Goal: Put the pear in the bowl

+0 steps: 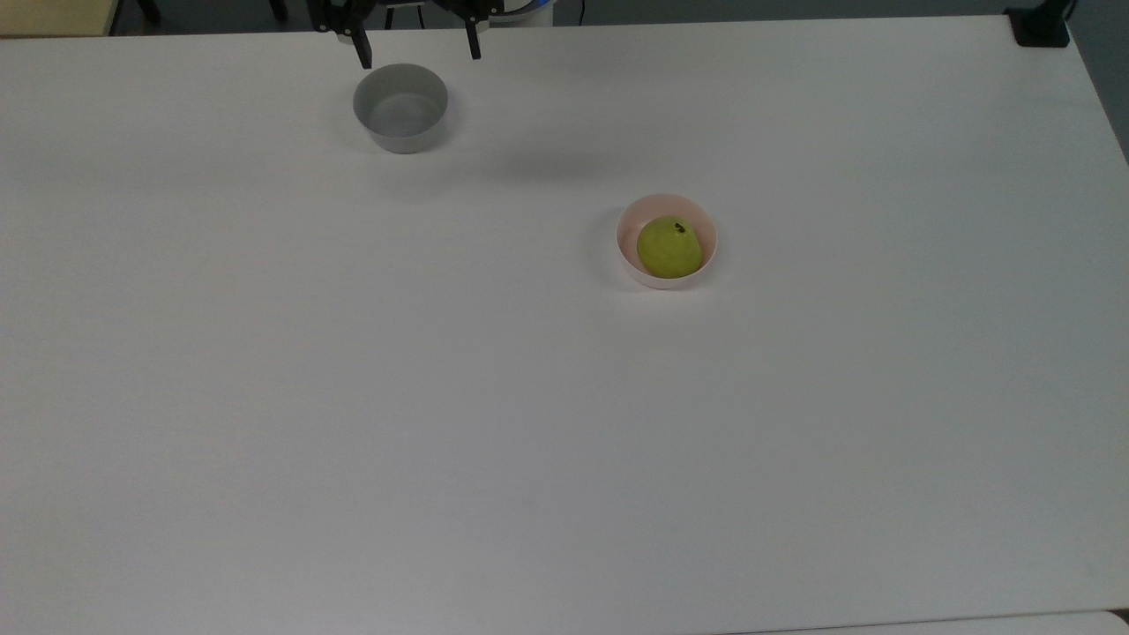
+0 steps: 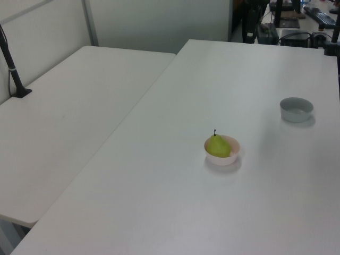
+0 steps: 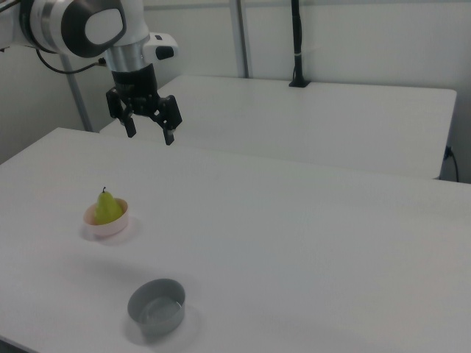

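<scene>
The yellow-green pear [image 1: 669, 247] sits stem-up inside the pale pink bowl [image 1: 625, 236], right of the table's middle in the top view. The left view shows the same pear [image 2: 218, 146] in the bowl [image 2: 234, 153], as does the right view, with pear [image 3: 107, 208] and bowl [image 3: 112, 227]. My gripper [image 1: 420, 58] hangs open and empty at the far edge of the top view, by the grey bowl and well away from the pear. In the right view the gripper [image 3: 150, 136] is high above the table, fingers spread and pointing down.
A grey bowl [image 1: 400, 108] stands empty near the far edge, also seen as the grey bowl [image 2: 296, 109] and grey bowl [image 3: 156, 307]. A second white table [image 2: 64, 122] adjoins this one. A black clamp post [image 1: 1041, 26] sits at the far right corner.
</scene>
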Tool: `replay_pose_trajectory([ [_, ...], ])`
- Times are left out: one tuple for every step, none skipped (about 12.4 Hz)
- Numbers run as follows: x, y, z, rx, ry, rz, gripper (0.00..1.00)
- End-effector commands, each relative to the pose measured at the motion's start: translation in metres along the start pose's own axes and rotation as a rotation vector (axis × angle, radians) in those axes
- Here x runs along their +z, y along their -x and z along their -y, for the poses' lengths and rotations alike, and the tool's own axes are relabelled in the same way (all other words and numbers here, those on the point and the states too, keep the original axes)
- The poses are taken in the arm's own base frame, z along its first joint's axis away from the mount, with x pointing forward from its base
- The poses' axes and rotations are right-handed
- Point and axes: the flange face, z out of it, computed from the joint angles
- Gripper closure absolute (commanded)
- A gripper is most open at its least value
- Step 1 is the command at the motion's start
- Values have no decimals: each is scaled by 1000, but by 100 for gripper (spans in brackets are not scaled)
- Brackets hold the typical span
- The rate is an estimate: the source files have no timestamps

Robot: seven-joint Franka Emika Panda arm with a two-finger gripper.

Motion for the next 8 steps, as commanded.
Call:
replay_pose_trajectory([
  [-2, -2, 4, -27, -4, -18, 0],
  [-1, -1, 3, -25, -3, -14, 0],
  [-1, -1, 3, -25, -3, -14, 0],
  [-1, -1, 4, -27, -3, -13, 0],
  [0, -1, 4, -27, -3, -10, 0],
  [0, -1, 5, -27, -4, -9, 0],
  [1, -1, 6, -28, -4, -7, 0],
  [1, 0, 8, -31, -5, -4, 0],
])
